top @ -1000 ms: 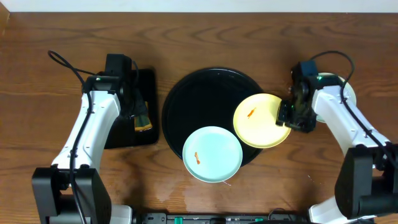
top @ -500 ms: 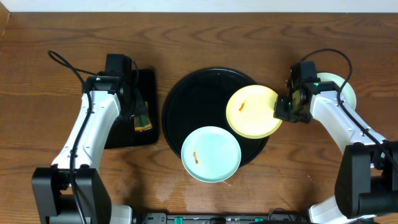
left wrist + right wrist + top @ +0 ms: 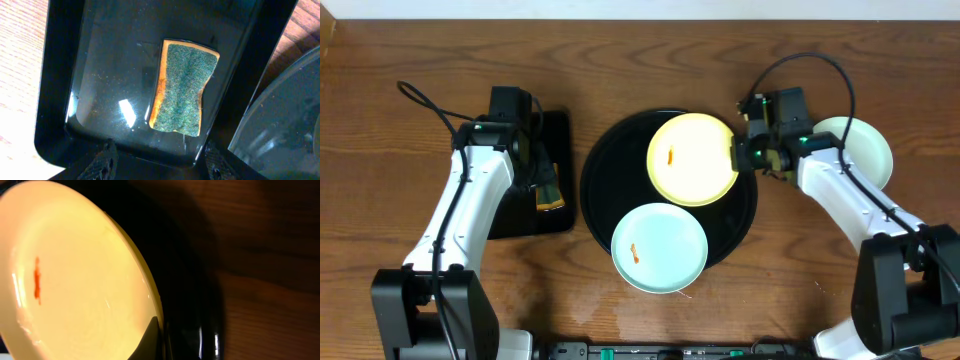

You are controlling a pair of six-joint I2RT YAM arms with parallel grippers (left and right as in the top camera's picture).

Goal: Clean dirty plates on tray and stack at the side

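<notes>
The yellow plate [image 3: 690,160] lies at 1 o'clock on the round black tray [image 3: 610,170], its 3 o'clock rim pinched by the right gripper [image 3: 742,155]. The left gripper [image 3: 161,159] is held spread above the sponge [image 3: 184,87] in the rectangular tray [image 3: 100,75]; grasping it is judged the next requirement. A mint plate [image 3: 660,248] overhangs the tray's 6 o'clock rim, with tabletop [image 3: 770,290] beyond.

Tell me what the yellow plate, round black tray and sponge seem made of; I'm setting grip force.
The yellow plate looks like glossy plastic or melamine, going by its soft highlights. The round black tray is glossy, likely plastic; it mirrors light. The sponge is yellowish foam under coarse green scouring fibre.
</notes>
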